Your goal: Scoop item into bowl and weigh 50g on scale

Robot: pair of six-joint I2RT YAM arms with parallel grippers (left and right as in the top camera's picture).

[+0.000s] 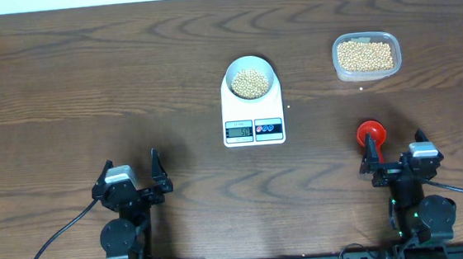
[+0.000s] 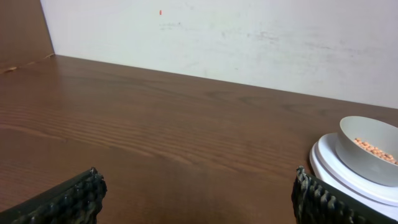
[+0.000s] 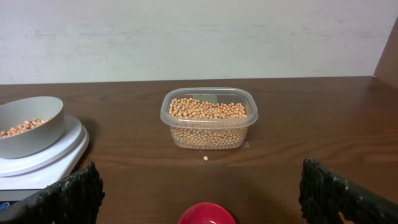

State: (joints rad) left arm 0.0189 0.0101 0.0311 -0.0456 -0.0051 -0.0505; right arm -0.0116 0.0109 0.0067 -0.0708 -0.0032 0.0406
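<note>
The white scale (image 1: 239, 114) sits mid-table with the light grey bowl (image 1: 229, 72) on its platform. Tan beans (image 1: 250, 82) lie in the bowl, and more beans (image 1: 365, 55) fill a clear tub (image 1: 339, 70) at the back right. A red scoop (image 1: 370, 133) rests on the table just ahead of my right gripper (image 1: 393, 145), which is open and holds nothing. My left gripper (image 1: 131, 169) stands open and bare at the near left. The right wrist view shows the scoop (image 3: 207, 213) low between the fingers, the tub (image 3: 252, 118) ahead, and the bowl (image 3: 31, 127) at left.
One stray bean (image 3: 205, 158) lies on the table just in front of the tub. A pale wall runs along the table's far edge. In the left wrist view the bowl (image 2: 364, 152) and scale (image 2: 333, 168) sit at the right edge.
</note>
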